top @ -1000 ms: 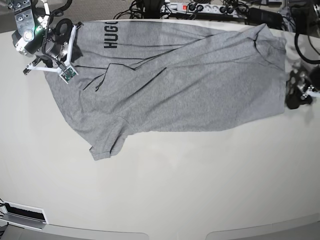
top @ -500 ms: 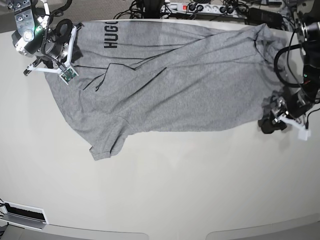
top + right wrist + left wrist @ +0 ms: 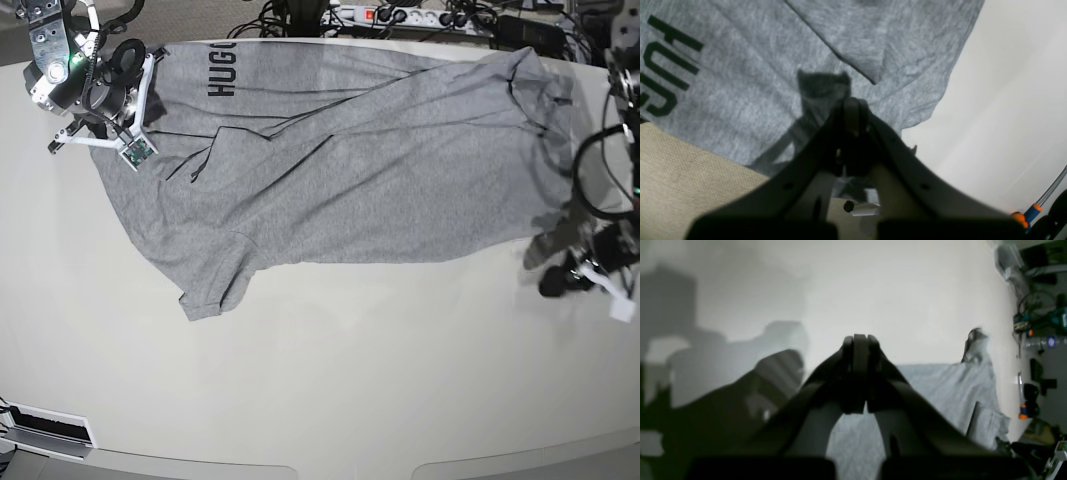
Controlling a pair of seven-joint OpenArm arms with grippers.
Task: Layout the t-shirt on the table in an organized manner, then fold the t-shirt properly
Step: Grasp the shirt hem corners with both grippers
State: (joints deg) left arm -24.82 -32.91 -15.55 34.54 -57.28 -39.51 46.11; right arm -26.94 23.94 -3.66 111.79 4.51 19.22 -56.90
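a: where's the shirt (image 3: 350,175)?

b: spread across the far half of the table (image 3: 330,380), rumpled, one sleeve poking toward the near side, black lettering up by the far edge. its far hem runs right along the table edge, so i can't tell whether any cloth hangs over.

a: and the left gripper (image 3: 553,282)?

b: blurred in the base view, low over bare table just off the shirt's corner on that view's right. in its own wrist view the jaws are pressed together with nothing between them (image 3: 860,340), and bare table (image 3: 933,390) lies beyond the tips. the near part of that view is dark shadow and hard to read.

a: the right gripper (image 3: 128,148)?

b: at the shirt's corner on the base view's left, near the lettering. its wrist view shows the jaws together (image 3: 851,103), over grey cloth (image 3: 756,83). the tips cover the spot, so whether they pinch fabric i can't tell. only part of the lettering shows there, cut off by the frame, and a tan surface (image 3: 683,180) fills the lower left.
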